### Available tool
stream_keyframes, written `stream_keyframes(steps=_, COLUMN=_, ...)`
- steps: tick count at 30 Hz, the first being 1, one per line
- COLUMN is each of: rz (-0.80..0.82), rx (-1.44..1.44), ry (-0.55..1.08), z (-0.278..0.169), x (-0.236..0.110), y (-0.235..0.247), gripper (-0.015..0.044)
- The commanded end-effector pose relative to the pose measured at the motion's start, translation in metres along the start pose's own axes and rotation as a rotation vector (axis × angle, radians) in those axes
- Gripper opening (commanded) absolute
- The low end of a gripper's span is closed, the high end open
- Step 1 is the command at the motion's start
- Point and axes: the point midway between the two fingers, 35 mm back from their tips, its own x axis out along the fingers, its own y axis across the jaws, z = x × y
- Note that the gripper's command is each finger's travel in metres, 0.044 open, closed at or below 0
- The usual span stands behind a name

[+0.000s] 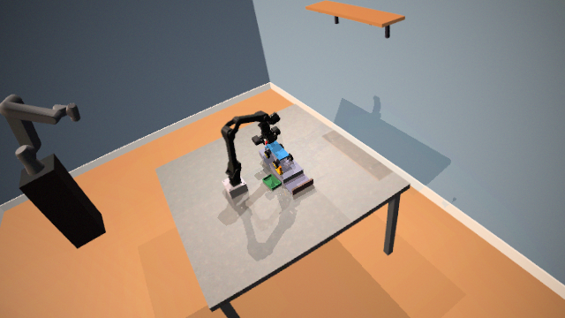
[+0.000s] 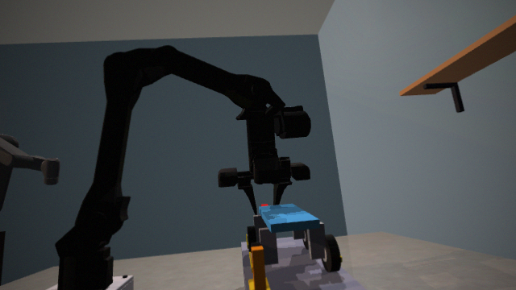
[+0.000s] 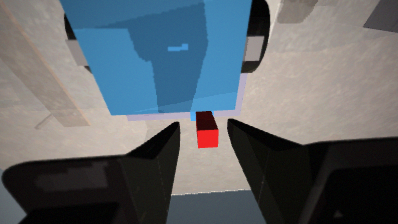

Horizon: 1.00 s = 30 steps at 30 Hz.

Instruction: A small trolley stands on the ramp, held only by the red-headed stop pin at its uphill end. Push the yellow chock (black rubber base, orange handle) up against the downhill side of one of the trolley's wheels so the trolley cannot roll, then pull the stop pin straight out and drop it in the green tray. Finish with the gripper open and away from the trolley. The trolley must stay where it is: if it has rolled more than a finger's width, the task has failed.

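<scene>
The black pincer (image 3: 199, 137) is held half open, empty, straddling the red-headed stop pin (image 3: 207, 132) behind the blue-topped trolley (image 2: 287, 218). If the pin is pulled crookedly, the trolley could be nudged past the yellow chock (image 2: 256, 263).

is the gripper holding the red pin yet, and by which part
Nothing is held. The gripper is open, its fingers either side of the stop pin's red head with gaps showing, at the trolley's uphill end.

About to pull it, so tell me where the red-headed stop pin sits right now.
In the wrist view the stop pin sits centred between the open gripper fingers, untouched, just off the blue trolley's uphill end.
</scene>
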Motion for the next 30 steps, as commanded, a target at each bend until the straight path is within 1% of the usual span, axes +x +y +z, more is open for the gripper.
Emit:
stream_keyframes(steps=1, rz=-0.003, rx=0.006, ry=0.001, z=0.000, x=0.007, y=-0.001, gripper=0.0190)
stream_keyframes(steps=13, rz=-0.003, rx=0.006, ry=0.002, z=-0.001, x=0.022, y=-0.001, gripper=0.0190)
stream_keyframes(steps=18, rz=-0.001, rx=0.000, ry=0.002, z=0.000, x=0.018, y=-0.001, gripper=0.0059)
stream_keyframes(steps=27, rz=-0.001, rx=0.000, ry=0.002, z=-0.001, x=0.018, y=-0.001, gripper=0.0000)
stream_keyframes(steps=30, rz=-0.002, rx=0.002, ry=0.002, z=-0.001, x=0.016, y=-0.001, gripper=0.0000)
